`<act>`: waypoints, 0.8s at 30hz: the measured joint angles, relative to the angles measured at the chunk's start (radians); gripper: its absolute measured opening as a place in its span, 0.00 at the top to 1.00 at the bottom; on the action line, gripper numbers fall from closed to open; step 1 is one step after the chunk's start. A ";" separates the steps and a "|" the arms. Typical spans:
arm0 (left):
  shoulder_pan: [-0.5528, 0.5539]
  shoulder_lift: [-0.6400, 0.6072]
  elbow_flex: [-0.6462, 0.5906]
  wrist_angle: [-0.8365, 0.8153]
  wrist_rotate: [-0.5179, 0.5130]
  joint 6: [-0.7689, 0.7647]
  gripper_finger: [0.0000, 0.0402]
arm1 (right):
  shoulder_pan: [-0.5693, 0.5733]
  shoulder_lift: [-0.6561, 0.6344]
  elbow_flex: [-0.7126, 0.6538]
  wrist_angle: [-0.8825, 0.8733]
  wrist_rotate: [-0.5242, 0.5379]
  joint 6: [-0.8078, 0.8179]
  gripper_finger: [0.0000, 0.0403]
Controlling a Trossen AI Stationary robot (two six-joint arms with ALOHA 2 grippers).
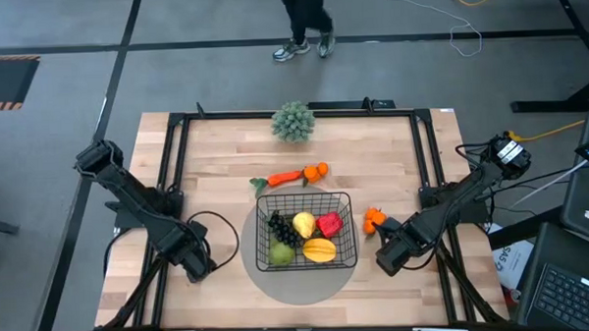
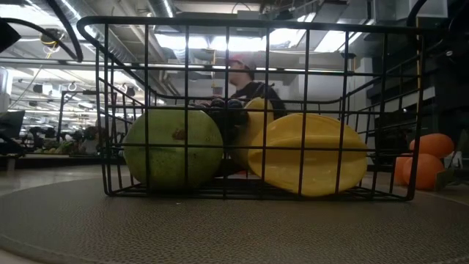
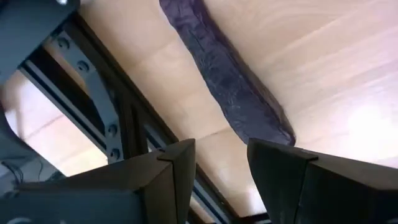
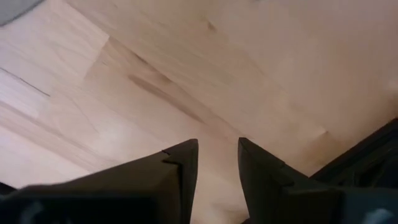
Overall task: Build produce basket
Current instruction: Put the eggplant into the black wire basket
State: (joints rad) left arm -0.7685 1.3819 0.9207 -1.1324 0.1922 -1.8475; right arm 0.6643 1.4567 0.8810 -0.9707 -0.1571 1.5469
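I am holding both pincers spread, empty: left gripper [image 1: 202, 271] at the basket's [image 1: 347, 198] nine o'clock, right gripper [image 1: 384, 264] at three. Approaching the oranges [image 1: 374, 220] low and square is my aim.

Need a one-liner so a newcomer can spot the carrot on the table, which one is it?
Start at the black wire basket sitting on the round grey mat at mid-table. Just beyond its far rim, toward the spiky green ball plant, lies the carrot: a slim orange taper with a green leafy end. It lies on bare wood outside the basket, and the orange piece beside it is rounder.
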 joint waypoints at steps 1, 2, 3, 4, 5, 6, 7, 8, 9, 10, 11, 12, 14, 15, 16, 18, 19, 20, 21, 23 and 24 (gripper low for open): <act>0.000 0.000 0.000 -0.012 -0.015 -0.001 0.67 | 0.000 0.000 0.000 0.000 0.012 -0.013 0.74; 0.000 0.000 0.000 -0.026 -0.033 -0.010 0.67 | 0.000 0.000 0.000 0.000 0.026 -0.024 0.74; 0.000 0.000 -0.001 -0.038 -0.050 -0.039 0.67 | 0.000 0.000 0.000 0.000 0.038 -0.031 0.74; 0.000 0.000 -0.001 -0.043 -0.061 -0.073 0.67 | 0.000 0.000 0.000 0.000 0.049 -0.033 0.74; 0.000 0.000 -0.001 -0.043 -0.069 -0.098 0.67 | 0.000 0.000 0.000 0.000 0.055 -0.035 0.74; 0.000 0.000 -0.001 -0.049 -0.081 -0.101 0.67 | 0.000 0.000 0.000 0.001 0.057 -0.039 0.74; 0.000 0.000 -0.001 -0.057 -0.091 -0.088 0.67 | 0.000 0.000 0.000 0.000 0.057 -0.041 0.74; 0.000 0.000 -0.001 -0.063 -0.096 -0.072 0.67 | 0.000 0.000 0.000 0.001 0.058 -0.041 0.74; 0.000 0.000 -0.001 -0.068 -0.096 -0.055 0.67 | 0.000 0.000 0.000 0.001 0.058 -0.042 0.74; 0.000 0.000 -0.001 -0.070 -0.095 -0.049 0.67 | 0.000 0.000 0.000 0.001 0.057 -0.048 0.74; 0.000 0.000 -0.001 -0.071 -0.090 -0.050 0.67 | 0.000 0.000 0.000 0.001 0.056 -0.058 0.74; 0.001 0.000 -0.002 -0.071 -0.079 -0.062 0.66 | 0.000 0.000 0.000 0.002 0.054 -0.066 0.74; 0.002 0.000 -0.009 -0.071 -0.052 -0.111 0.64 | 0.000 0.000 0.000 0.002 0.051 -0.086 0.74; 0.002 0.000 -0.015 -0.070 -0.041 -0.139 0.62 | 0.000 0.000 0.000 0.002 0.051 -0.088 0.74; 0.002 0.000 -0.021 -0.068 -0.029 -0.164 0.60 | 0.000 0.000 0.000 0.002 0.051 -0.088 0.74; 0.002 0.000 -0.041 -0.060 -0.004 -0.203 0.55 | 0.000 0.000 0.000 0.002 0.051 -0.089 0.74; 0.002 0.000 -0.052 -0.047 0.004 -0.222 0.53 | 0.000 0.000 0.000 0.002 0.050 -0.090 0.74; 0.002 0.000 -0.067 -0.022 0.005 -0.240 0.50 | 0.000 0.000 0.000 0.002 0.050 -0.090 0.74; 0.002 0.000 -0.084 0.021 0.005 -0.249 0.48 | 0.000 0.000 0.000 0.002 0.050 -0.091 0.74; 0.002 0.000 -0.119 0.130 0.001 -0.260 0.44 | 0.000 0.000 0.000 0.002 0.050 -0.095 0.74; 0.002 0.000 -0.135 0.180 -0.008 -0.260 0.42 | 0.000 0.000 0.000 0.002 0.050 -0.103 0.74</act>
State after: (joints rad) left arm -0.7662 1.3815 0.7855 -0.9526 0.1842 -2.1080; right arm 0.6643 1.4566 0.8810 -0.9686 -0.1074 1.4436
